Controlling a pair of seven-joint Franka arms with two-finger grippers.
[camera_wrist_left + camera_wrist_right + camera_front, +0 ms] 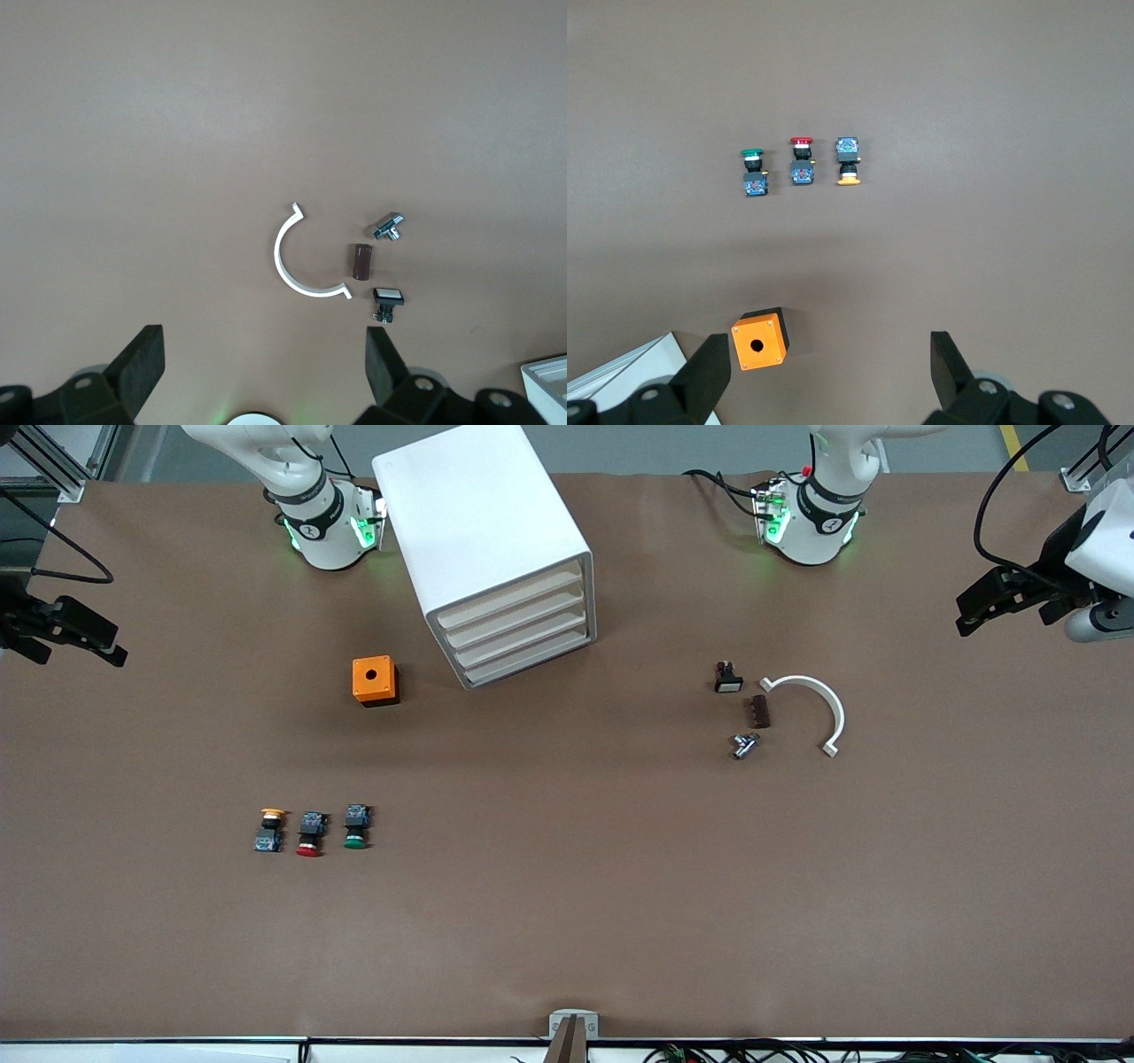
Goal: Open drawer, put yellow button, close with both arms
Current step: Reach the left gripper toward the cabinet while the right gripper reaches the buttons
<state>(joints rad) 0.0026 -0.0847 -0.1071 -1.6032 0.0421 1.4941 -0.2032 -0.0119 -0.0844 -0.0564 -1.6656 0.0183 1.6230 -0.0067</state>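
Note:
The white cabinet (483, 531) stands between the two arm bases, with its topmost drawer (514, 598) shut like the three below. The yellow button (271, 829) lies on the table nearer to the front camera, toward the right arm's end, beside a red-capped switch (310, 834) and a green-capped switch (356, 826). It also shows in the right wrist view (848, 161). My right gripper (75, 646) hangs open and empty over the table's right-arm end (833, 363). My left gripper (1005, 615) hangs open and empty over the left-arm end (266, 354).
An orange box with a round hole (375, 680) sits beside the cabinet's front corner. Toward the left arm's end lie a white half-ring (819, 704), a brown block (760, 711), a metal fitting (744, 745) and a small black switch (728, 678).

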